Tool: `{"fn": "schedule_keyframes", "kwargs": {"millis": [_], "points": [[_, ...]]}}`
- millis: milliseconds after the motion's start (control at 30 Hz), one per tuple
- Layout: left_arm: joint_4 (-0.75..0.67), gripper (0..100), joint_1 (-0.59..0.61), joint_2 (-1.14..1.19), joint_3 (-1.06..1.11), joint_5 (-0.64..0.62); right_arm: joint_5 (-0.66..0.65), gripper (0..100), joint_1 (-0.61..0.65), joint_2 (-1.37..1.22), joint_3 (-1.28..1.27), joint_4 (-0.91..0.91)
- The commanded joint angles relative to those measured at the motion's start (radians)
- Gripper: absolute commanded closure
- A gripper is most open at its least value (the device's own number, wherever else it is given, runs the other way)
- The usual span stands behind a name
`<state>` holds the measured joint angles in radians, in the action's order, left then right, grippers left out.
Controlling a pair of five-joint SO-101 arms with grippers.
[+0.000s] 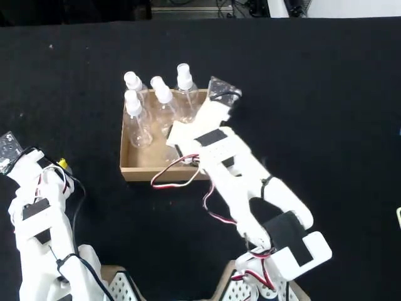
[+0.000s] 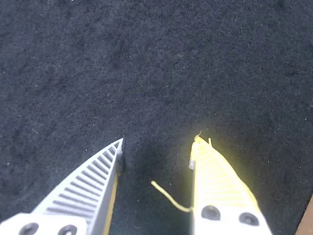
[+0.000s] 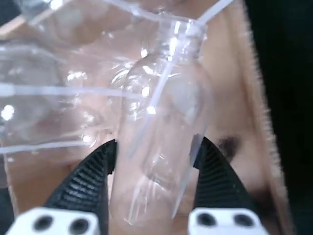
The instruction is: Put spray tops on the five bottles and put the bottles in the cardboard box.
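We count four spray-topped clear plastic bottles [image 1: 139, 119] in the brown cardboard box [image 1: 141, 172], right end effector [image 3: 155, 147] clamping the fifth bottle [image 3: 166, 107] inside it, left end effector [image 2: 156, 147] open, empty.

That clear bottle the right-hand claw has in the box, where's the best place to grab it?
Around the straight-sided body, as the right gripper holds the bottle now: pinching across its width, coming from the base end. The neck is narrower, likely a poorer hold.

Your right arm [image 1: 238, 175] covers the right edge of the cardboard box [image 1: 138, 174]. In the right wrist view, the bottom of the bottle [image 3: 161, 127] is in view, and the other bottles [image 3: 49, 107] look blurry.
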<state>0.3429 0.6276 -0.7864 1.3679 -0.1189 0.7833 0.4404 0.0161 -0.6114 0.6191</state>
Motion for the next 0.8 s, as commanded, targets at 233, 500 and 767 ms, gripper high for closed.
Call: {"fn": "schedule_keyframes", "kwargs": {"millis": [233, 500, 767], "points": [[-0.023, 80, -0.012, -0.029, -0.015, 0.008, -0.005, 92.0, -0.046, 0.236, -0.082, 0.0], [-0.023, 80, -0.012, -0.029, -0.015, 0.008, -0.005, 92.0, -0.08, 0.337, -0.136, 0.0], [-0.023, 80, -0.012, -0.029, -0.015, 0.008, -0.084, 92.0, -0.183, 0.456, -0.147, 0.097]]}}
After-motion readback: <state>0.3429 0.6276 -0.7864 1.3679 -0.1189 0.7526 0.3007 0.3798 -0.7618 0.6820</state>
